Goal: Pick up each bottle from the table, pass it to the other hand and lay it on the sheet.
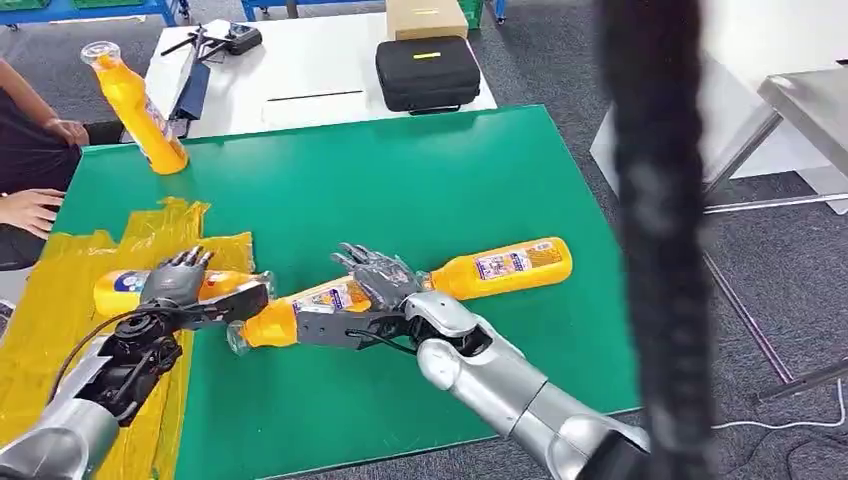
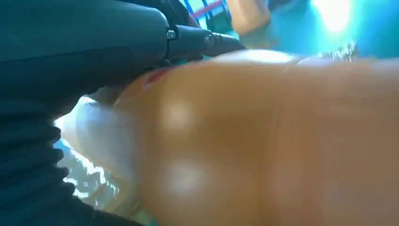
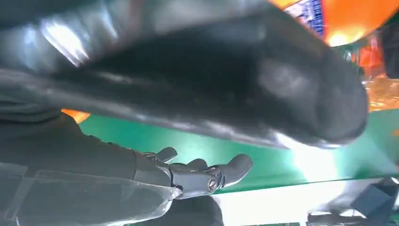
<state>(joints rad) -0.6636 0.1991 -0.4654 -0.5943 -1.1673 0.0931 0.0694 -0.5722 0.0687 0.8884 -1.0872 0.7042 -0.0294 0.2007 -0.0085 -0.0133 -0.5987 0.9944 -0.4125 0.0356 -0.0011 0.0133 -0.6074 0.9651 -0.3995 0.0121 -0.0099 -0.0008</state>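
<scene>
Several orange bottles with clear caps are in the head view. My right hand (image 1: 375,285) is open over one bottle (image 1: 315,300) lying on the green table (image 1: 400,170), cap toward my left hand; its orange body (image 3: 350,19) shows past the hand's fingers (image 3: 207,172). My left hand (image 1: 180,285) is spread over a second bottle (image 1: 118,288) lying on the yellow sheet (image 1: 60,320), thumb straight toward the first bottle's neck. An orange bottle body (image 2: 263,150) sits close under that thumb (image 2: 202,40). A third bottle (image 1: 505,265) lies on the table to the right. A fourth (image 1: 135,105) stands tilted at the far left corner.
A person's hand (image 1: 30,208) rests at the left table edge beside the sheet. Behind the green table stands a white table (image 1: 320,60) with a black case (image 1: 428,72), a cardboard box (image 1: 425,15) and a controller (image 1: 235,38). A dark blurred bar (image 1: 655,230) crosses the right side.
</scene>
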